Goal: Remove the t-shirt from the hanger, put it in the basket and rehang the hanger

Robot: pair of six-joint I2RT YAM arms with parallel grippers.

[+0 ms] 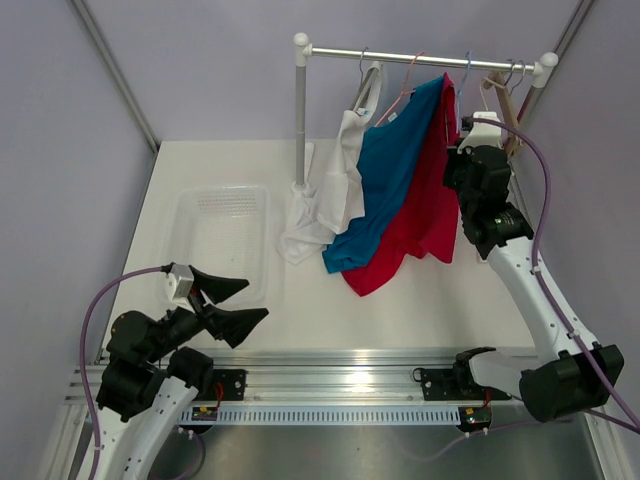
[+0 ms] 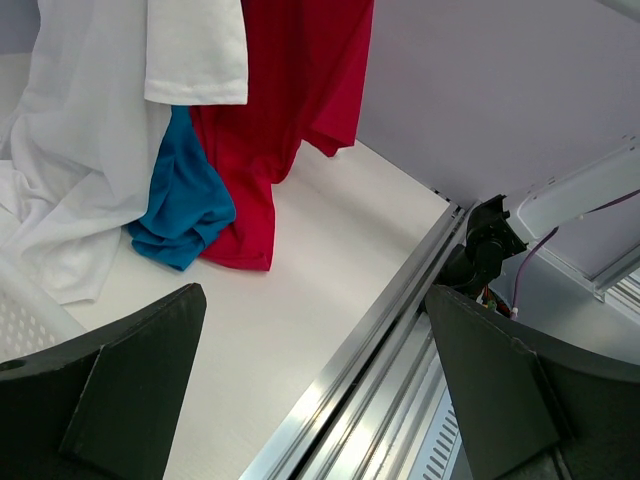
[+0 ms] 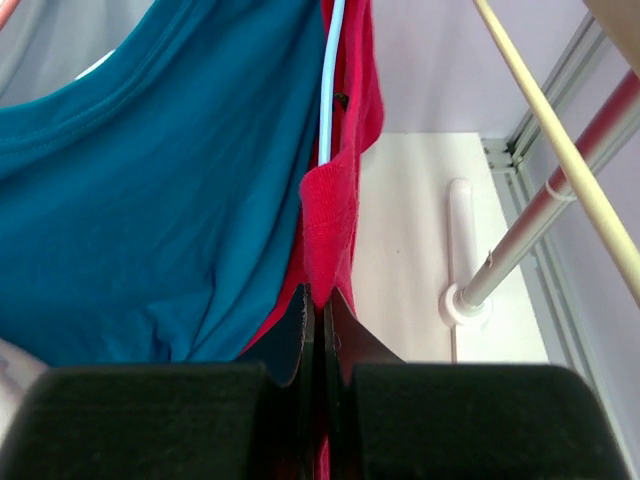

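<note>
- The small boards (image 1: 207, 411) on the front rail by the arm bases have coloured bits on them, but they're way too tiny to read.
- The red t-shirt (image 3: 332, 215) is on the rack rail (image 1: 420, 58) at the back right of the table (image 1: 450, 300). It's the rightmost of three hanging shirts, and its hem drags on the tabletop.
- The right gripper (image 3: 318, 300) is clamped tight on a fold of the red t-shirt up near the rail. The jaws are pressed together with the fabric pinched between them.
- A light blue hanger (image 3: 328, 80) runs down right along the edge of that red fold.
- The blue t-shirt (image 1: 395, 170) hangs pressed up against the red one on its left and overlaps it, so it crowds the grab spot.
- The white t-shirt (image 1: 340, 180) is further left by the rack's upright post (image 1: 300, 120) and bunches up on the table.
- Bare wooden hangers (image 1: 503, 90) hang at the far right end of the rail, just behind the right arm.
- The left gripper (image 1: 245, 305) is spread wide and holding nothing. It sits well above the table at the near left, beside a clear plastic basket (image 1: 222, 190).
</note>
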